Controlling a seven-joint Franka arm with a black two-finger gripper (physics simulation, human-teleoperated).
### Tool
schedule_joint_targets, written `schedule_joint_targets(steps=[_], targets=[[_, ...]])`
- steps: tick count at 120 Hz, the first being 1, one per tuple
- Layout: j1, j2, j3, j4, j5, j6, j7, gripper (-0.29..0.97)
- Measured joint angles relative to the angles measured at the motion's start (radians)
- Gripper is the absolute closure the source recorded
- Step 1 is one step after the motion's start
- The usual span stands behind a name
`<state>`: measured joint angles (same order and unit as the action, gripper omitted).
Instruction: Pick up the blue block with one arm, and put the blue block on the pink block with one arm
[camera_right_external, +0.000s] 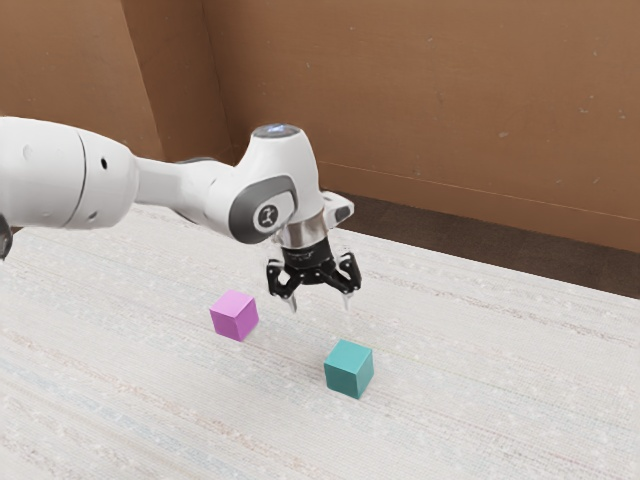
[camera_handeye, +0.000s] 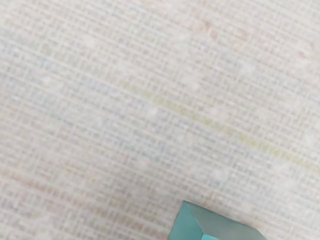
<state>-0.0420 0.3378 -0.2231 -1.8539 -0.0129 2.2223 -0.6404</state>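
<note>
**Open claw hangs over the table between two blocks**

Exterior view: The white arm (camera_right_external: 150, 185) comes in from the exterior view's left and turns its hand down over the table (camera_right_external: 500, 400), which has a pale woven surface. The black gripper (camera_right_external: 320, 303) hangs in the air above the tabletop. Its two fingers are spread apart with nothing between them, and they touch neither block. The pink block (camera_right_external: 234, 315) sits on the table to the exterior view's left of the gripper, a little nearer the camera. The blue block (camera_right_external: 349, 368), teal in shade, rests on the table nearer the camera still, slightly to the exterior view's right of the gripper. The two blocks lie apart, with bare table between them. Behind the table a brown wall (camera_right_external: 450, 90) rises above a dark strip of floor (camera_right_external: 520, 240).

Wrist view: The woven tabletop (camera_handeye: 150, 110) lies under the hand. A corner of the blue block (camera_handeye: 210, 227) shows at the picture's edge. It rests on the table, off to one side of the hand and not straight beneath it.
</note>
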Motion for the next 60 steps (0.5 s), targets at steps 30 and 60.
schedule_joint_targets(steps=[30,60], targets=[[-0.024,0.066,-0.001,-0.006,0.026,0.093,0.135,0.0],[-0.041,0.085,-0.001,-0.035,0.017,0.159,0.224,0.0]])
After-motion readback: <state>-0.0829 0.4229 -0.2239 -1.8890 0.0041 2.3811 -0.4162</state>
